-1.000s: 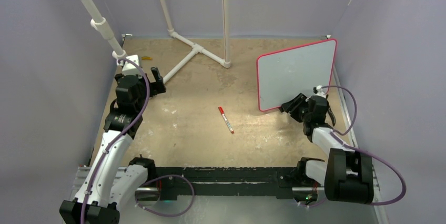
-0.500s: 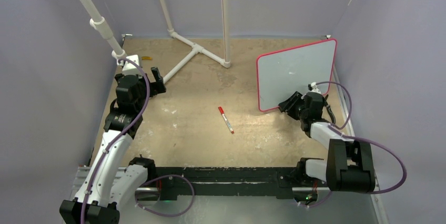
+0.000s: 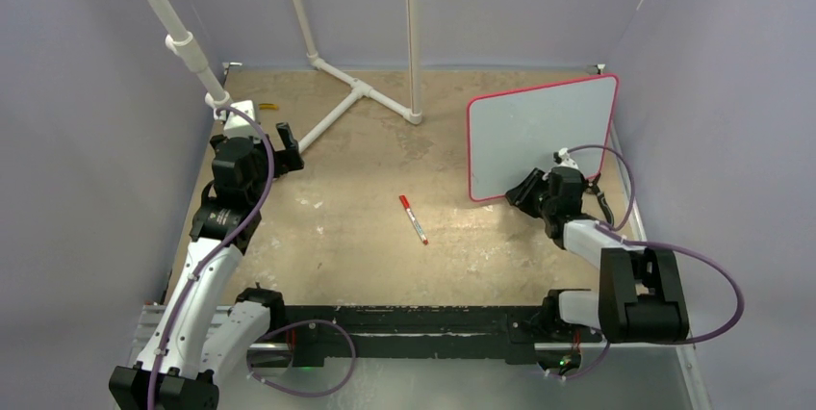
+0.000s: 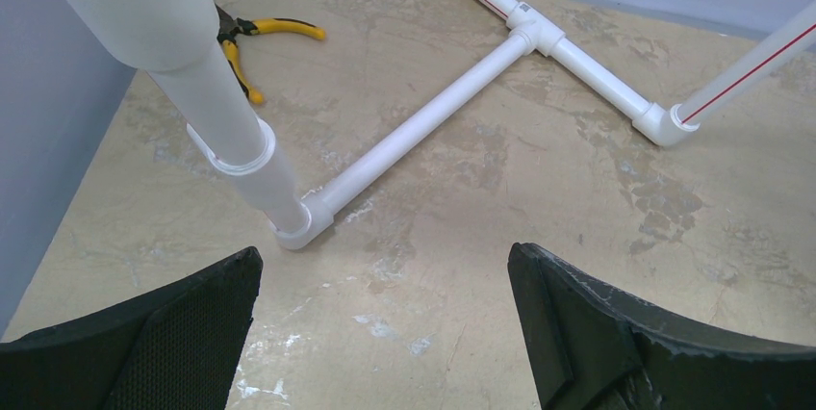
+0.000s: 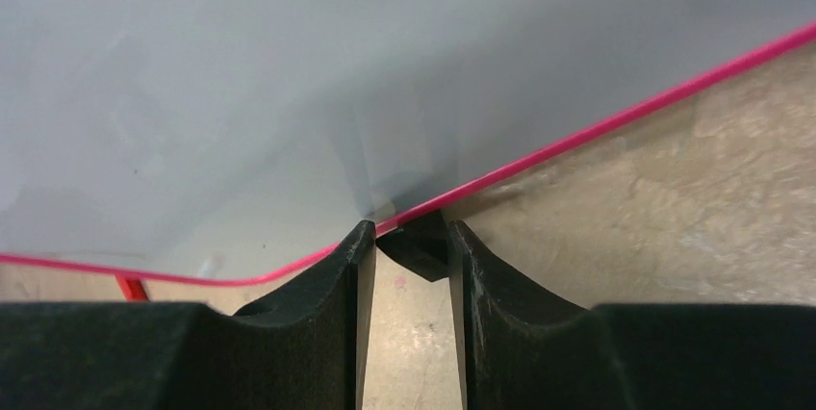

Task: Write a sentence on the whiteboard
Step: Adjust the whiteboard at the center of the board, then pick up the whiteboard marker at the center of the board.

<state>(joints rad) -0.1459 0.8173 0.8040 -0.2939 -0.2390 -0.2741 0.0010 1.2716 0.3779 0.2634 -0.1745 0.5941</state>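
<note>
The whiteboard, white with a thin red-pink frame, stands tilted at the right back of the table. Its face is blank, and no sentence shows on it. My right gripper is low at the board's bottom left corner. In the right wrist view the gripper has its narrow jaws closed on the board's small black foot, which fills the gap at the tips. A red-capped white marker lies alone mid-table. My left gripper hangs wide open over bare table, holding nothing.
A white PVC pipe stand spreads across the back of the table, with one leg right ahead of the left gripper. Yellow-handled pliers lie by the left wall. Purple walls close in on three sides.
The right gripper has moved in on the board's lower left corner and narrowed its jaws round the foot. The board has shifted slightly. The left arm has stayed still.
</note>
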